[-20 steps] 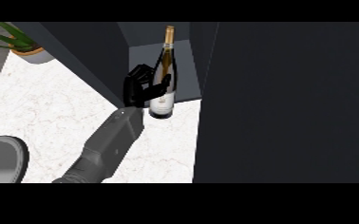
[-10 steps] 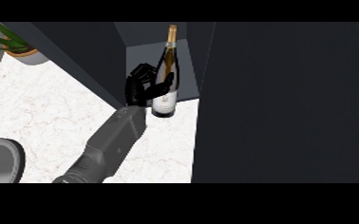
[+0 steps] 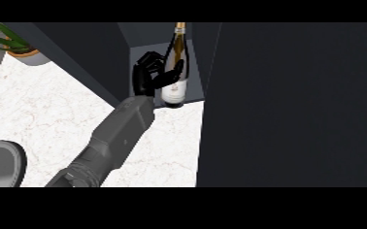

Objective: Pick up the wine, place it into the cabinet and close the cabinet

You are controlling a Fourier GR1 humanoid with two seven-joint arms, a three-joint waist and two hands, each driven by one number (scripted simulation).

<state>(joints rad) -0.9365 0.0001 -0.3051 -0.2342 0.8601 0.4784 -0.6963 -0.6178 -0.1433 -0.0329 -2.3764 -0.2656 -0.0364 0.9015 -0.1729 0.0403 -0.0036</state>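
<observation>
The wine bottle, dark glass with a gold-foil neck and a white label, stands upright in the narrow opening of the dark cabinet. My left hand is at the bottle's left side. Its fingers and thumb curl round the lower body, shut on the bottle. The grey forearm comes in from the lower left. The bottle's base sits at the front edge of the opening, where the white marble counter meets it. My right hand shows in no view.
A dark cabinet panel slants along the left of the opening. A large dark cabinet face fills the right half. A potted plant stands at the far left. A grey round object shows at the lower left edge.
My left hand and the bottle have shifted slightly up and to the right, deeper into the cabinet opening. The grip looks unchanged.
</observation>
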